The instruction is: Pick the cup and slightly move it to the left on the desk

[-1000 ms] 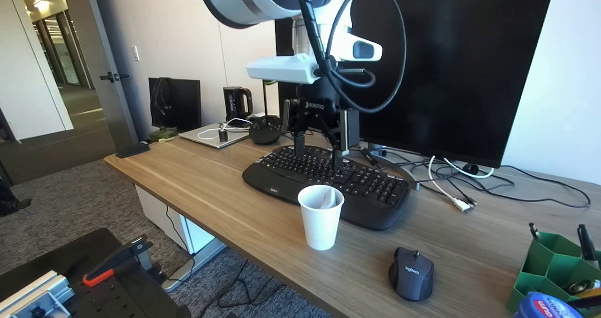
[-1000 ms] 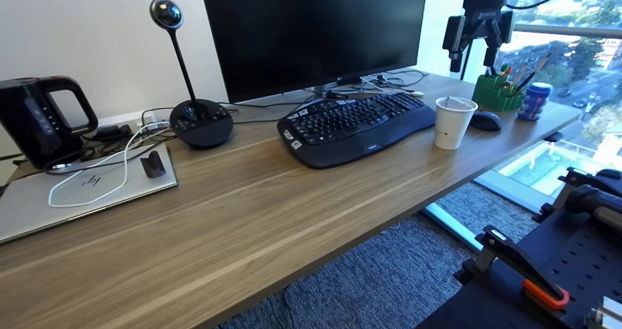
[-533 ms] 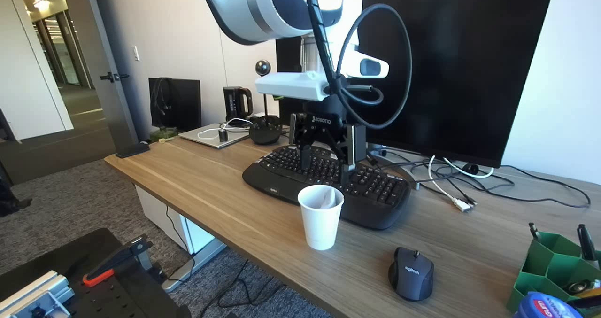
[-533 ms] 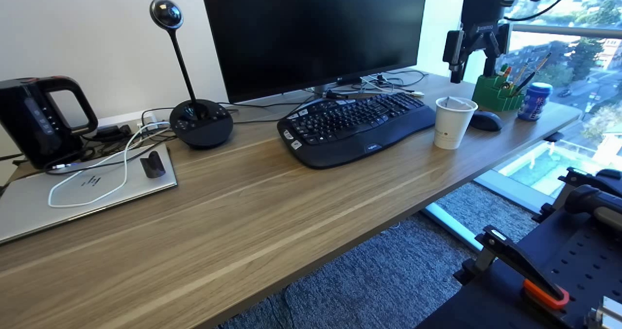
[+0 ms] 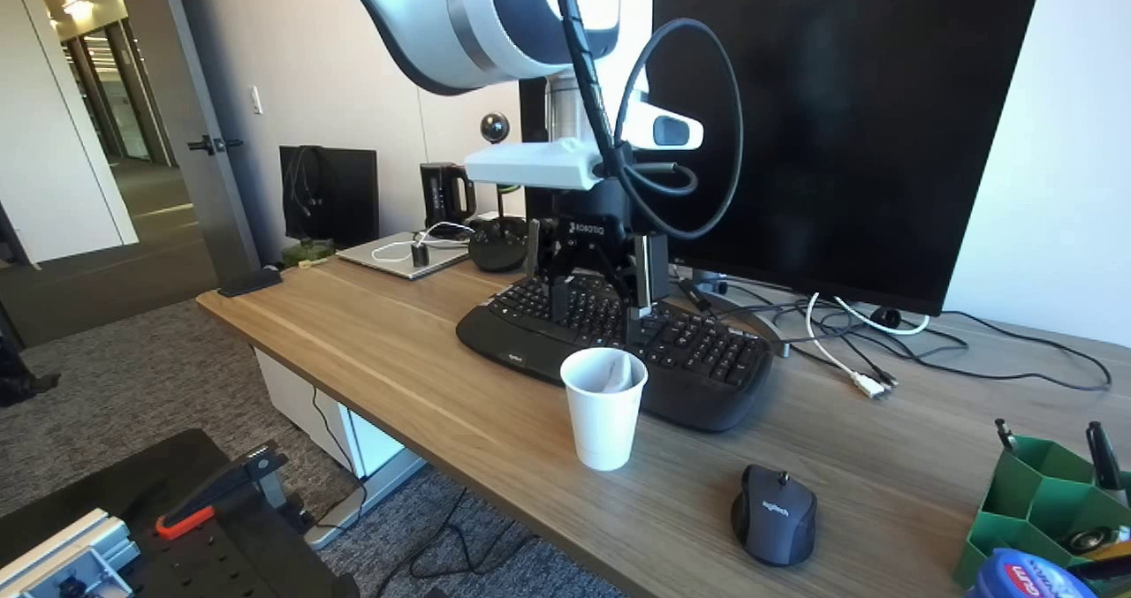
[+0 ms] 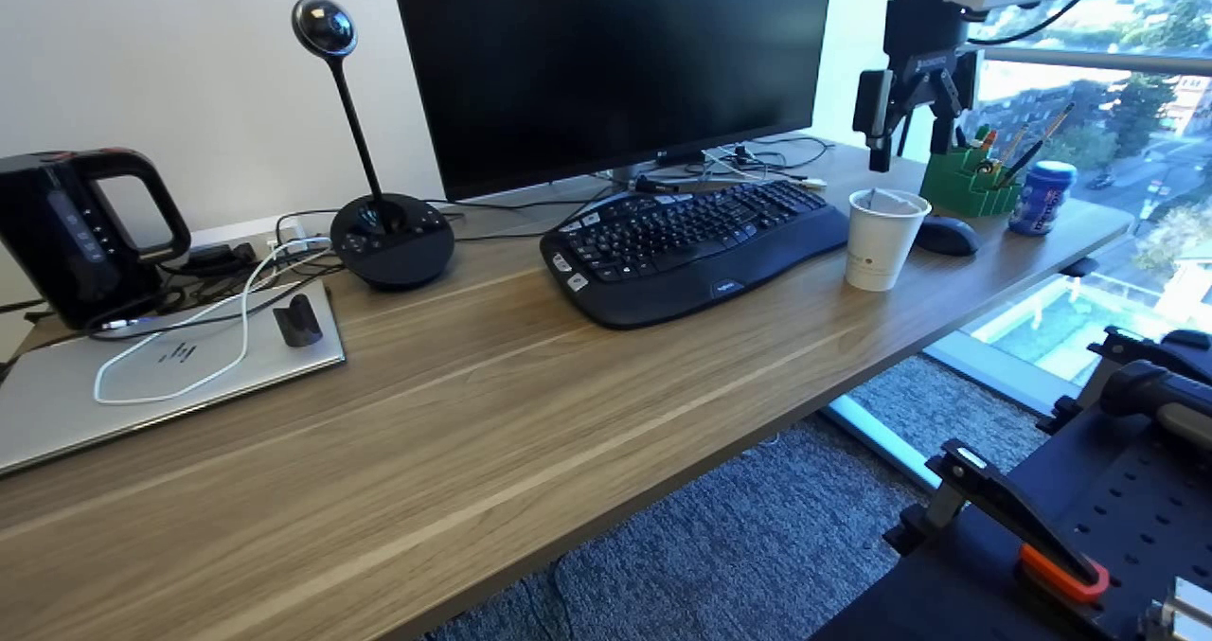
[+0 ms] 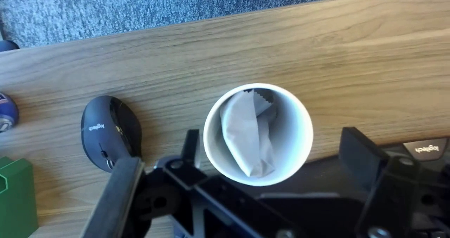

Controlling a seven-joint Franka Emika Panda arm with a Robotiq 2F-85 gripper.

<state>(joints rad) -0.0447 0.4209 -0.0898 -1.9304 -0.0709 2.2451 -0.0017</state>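
The white cup (image 5: 603, 421) stands upright on the wood-grain desk (image 5: 398, 333), in front of the keyboard. In an exterior view the cup (image 6: 876, 253) stands beside the mouse, near the desk's front edge. A crumpled white wrapper (image 7: 242, 132) sits inside it. My gripper (image 5: 596, 315) is open and empty, above the keyboard and behind the cup. In an exterior view its fingertips (image 6: 911, 149) are higher than the cup's rim. In the wrist view the fingers (image 7: 271, 143) stand wide apart on either side of the cup (image 7: 295, 136), touching nothing.
A black keyboard (image 5: 521, 342) lies behind the cup, and a monitor (image 5: 848, 139) stands behind that. A dark mouse (image 5: 776, 514) lies beside the cup. A green pen holder (image 5: 1016, 492) and a blue gum bottle (image 6: 1042, 196) stand near the desk's end.
My gripper has come down toward the desk, moving first slightly right and then back left in an exterior view. It stays open. The cup has not moved.
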